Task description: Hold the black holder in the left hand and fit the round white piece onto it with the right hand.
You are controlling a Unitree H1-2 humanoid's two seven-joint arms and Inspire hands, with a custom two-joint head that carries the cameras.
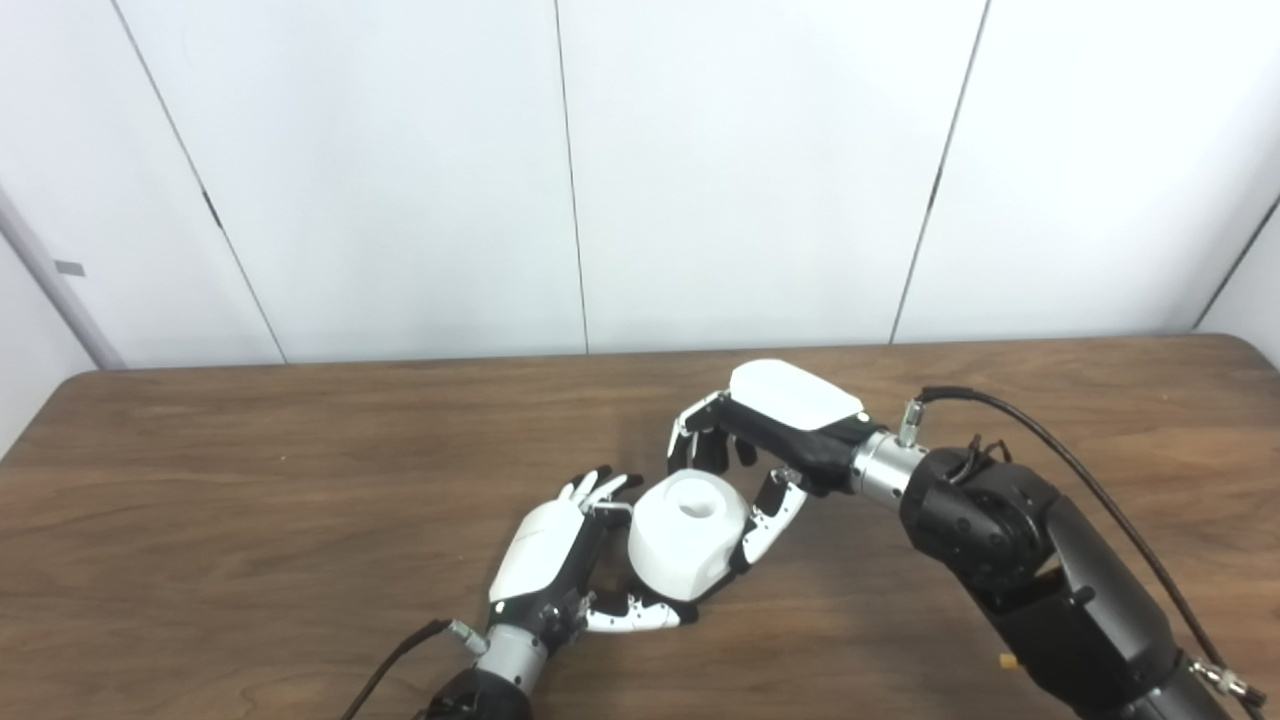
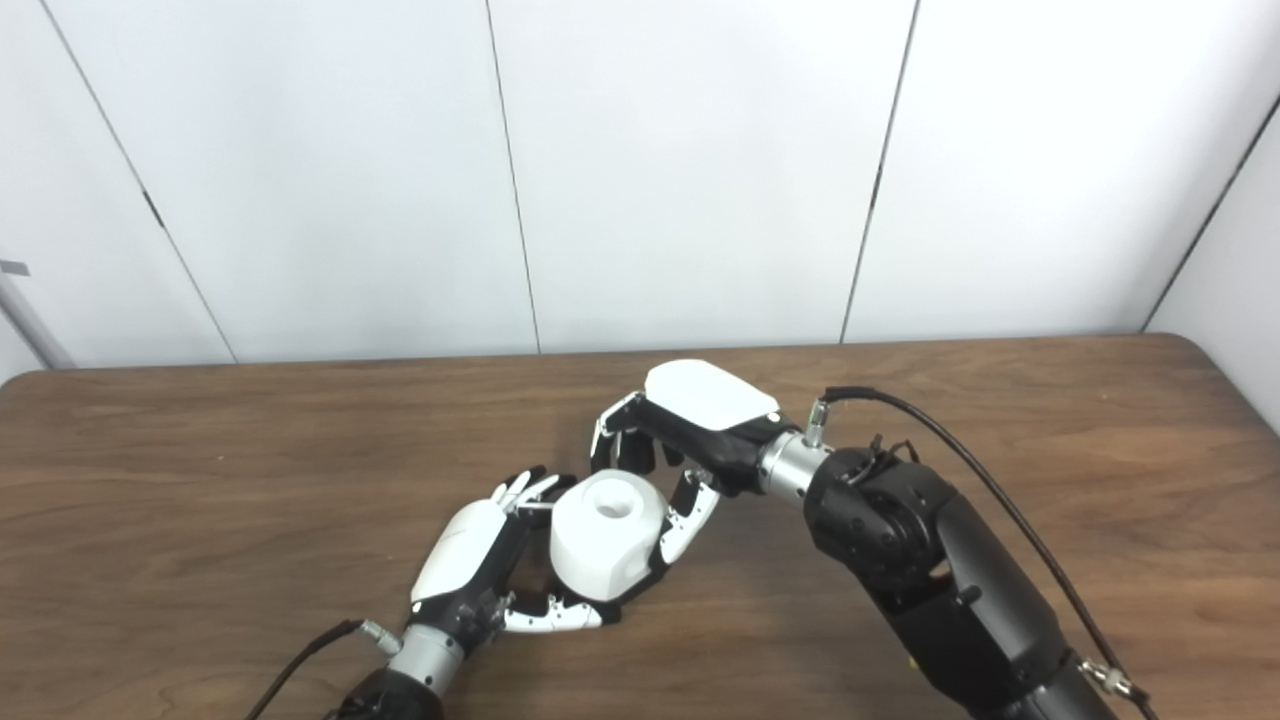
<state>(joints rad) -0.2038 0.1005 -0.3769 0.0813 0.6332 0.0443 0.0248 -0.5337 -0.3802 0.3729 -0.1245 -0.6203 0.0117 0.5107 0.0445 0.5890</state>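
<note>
The round white piece (image 1: pixel 688 535), a squat drum with a hole in its top, sits between my two hands just above the table. My left hand (image 1: pixel 560 560) wraps its lower left side, fingers behind and thumb curled under the front. The black holder stays hidden under the white piece and inside that hand. My right hand (image 1: pixel 760 450) comes in from the right. Its thumb (image 1: pixel 772 515) presses the piece's right side and its fingers (image 1: pixel 700 445) curl over the back rim.
The brown wooden table (image 1: pixel 250 480) stretches out on both sides of the hands. White wall panels stand behind its far edge. A black cable (image 1: pixel 1060 450) loops off my right forearm above the right part of the table.
</note>
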